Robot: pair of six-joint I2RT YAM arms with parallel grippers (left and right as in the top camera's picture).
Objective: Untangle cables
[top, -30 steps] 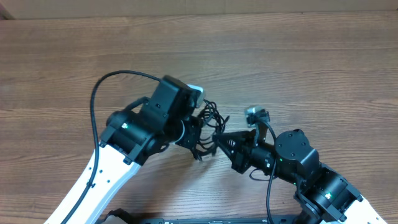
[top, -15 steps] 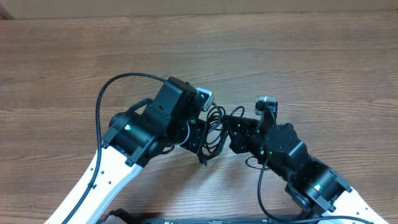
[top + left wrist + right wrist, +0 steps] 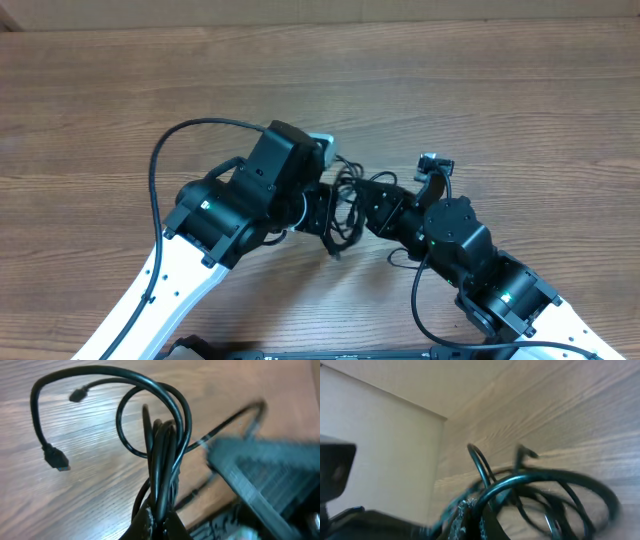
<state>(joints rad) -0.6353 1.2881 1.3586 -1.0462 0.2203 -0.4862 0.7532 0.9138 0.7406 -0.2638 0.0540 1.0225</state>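
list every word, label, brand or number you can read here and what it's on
No text can be read in any view.
No print shows on the thin black cables.
No label on the brown wooden table, only bare grain.
The pale marks on a dark part at the bottom of the left wrist view are too blurred to read.

You had a brown wood-grain table under everything, its grain running left to right in the overhead view. Beyond its far edge stood a pale, plain wall — cream-coloured, meeting the tabletop in a straight seam in the right wrist view.
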